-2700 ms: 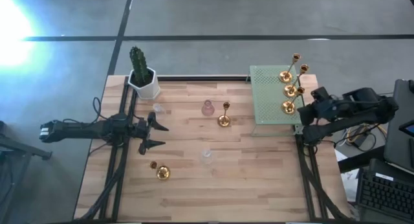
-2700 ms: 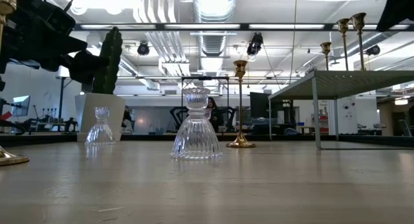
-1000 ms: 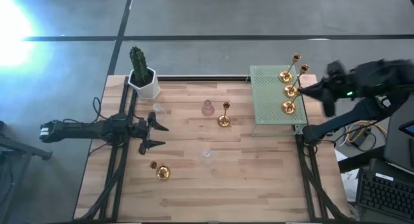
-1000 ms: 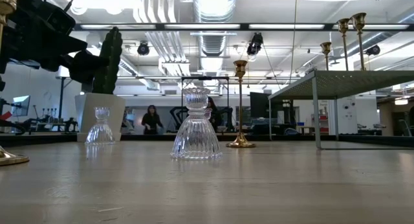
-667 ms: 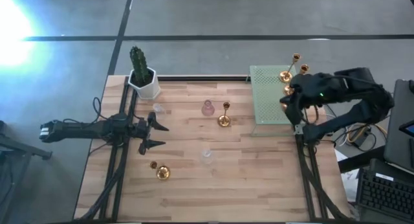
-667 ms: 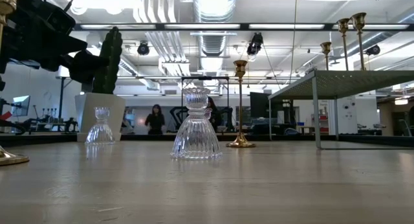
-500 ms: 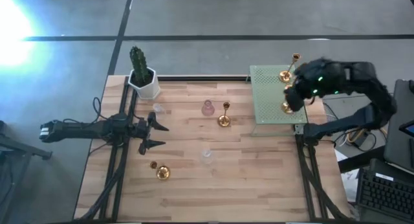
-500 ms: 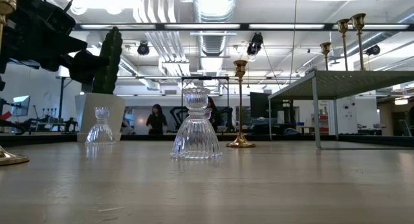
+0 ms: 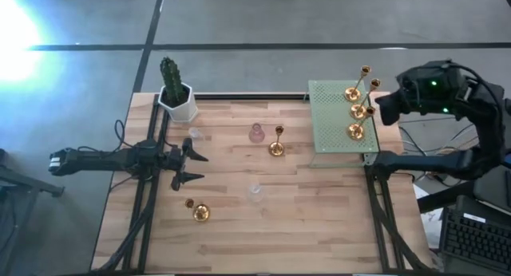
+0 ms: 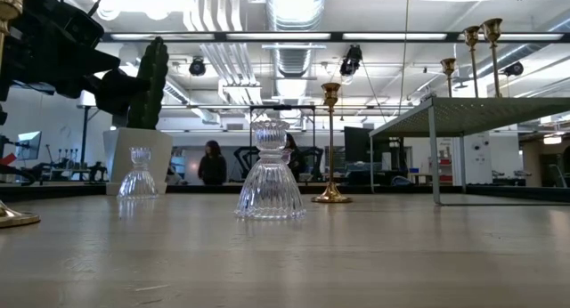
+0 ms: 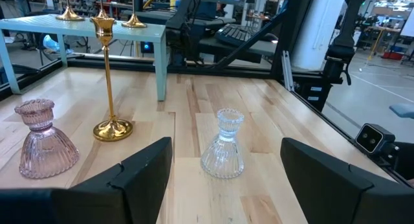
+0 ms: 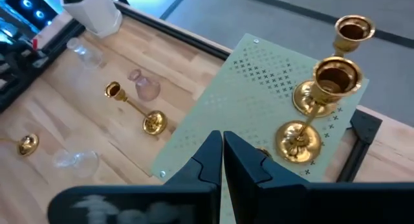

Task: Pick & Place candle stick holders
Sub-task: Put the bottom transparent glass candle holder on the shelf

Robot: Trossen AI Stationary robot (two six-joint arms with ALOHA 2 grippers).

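Compared with a moment before, the right gripper [image 9: 389,108] had moved back from over the green perforated stand [image 9: 331,128] to its outer edge, and its fingers [image 12: 213,160] were pressed together, holding nothing. Three gold candle stick holders [image 9: 356,111] stood on the stand. One gold holder [image 9: 276,140] stood mid-table beside a pink glass one [image 9: 256,133]. The left gripper [image 9: 192,167] was spread wide, held above the table.

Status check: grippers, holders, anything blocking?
Right gripper shut, empty, above the green stand. Left gripper open, low over the table, facing the clear glass holder. Three gold holders on the stand. Nothing blocking.
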